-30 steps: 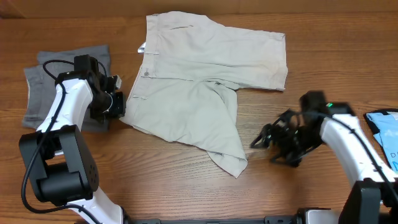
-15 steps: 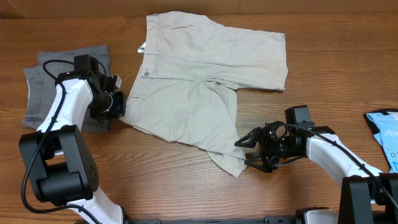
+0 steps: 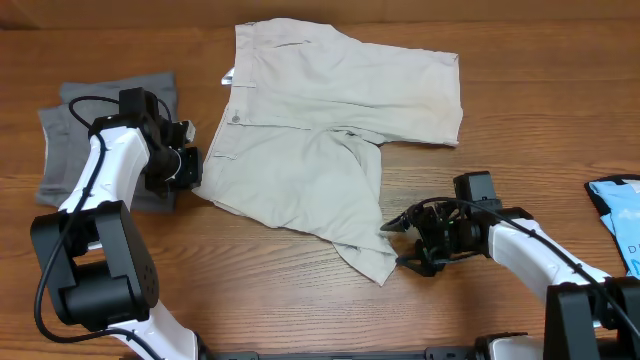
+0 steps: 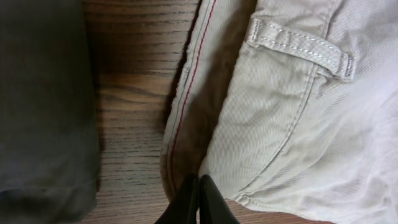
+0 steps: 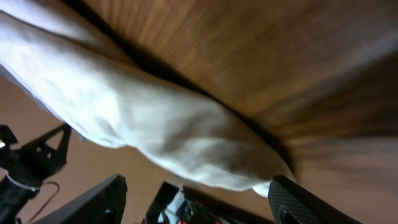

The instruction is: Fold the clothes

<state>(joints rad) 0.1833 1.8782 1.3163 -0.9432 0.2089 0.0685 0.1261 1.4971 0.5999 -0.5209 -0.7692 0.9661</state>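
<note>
On the wooden table (image 3: 540, 60), the beige shorts (image 3: 310, 150) lie spread in the middle, waistband to the left, one leg reaching right and the nearer leg crumpled toward the front edge. The left gripper (image 3: 192, 168) sits at the waistband's edge, jaws pressed together; whether cloth is caught between them cannot be told. The right gripper (image 3: 396, 243) lies low beside the nearer leg's hem, jaws spread wide, the cloth just ahead of its fingers (image 5: 93, 202). A grey garment (image 3: 70, 135) lies left of the shorts.

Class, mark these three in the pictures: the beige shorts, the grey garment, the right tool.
beige shorts (image 3: 300, 170): overhead, lower leg's middle.
grey garment (image 3: 55, 150): overhead, bare left part.
right tool (image 3: 392, 245): overhead, between its fingertips.
</note>
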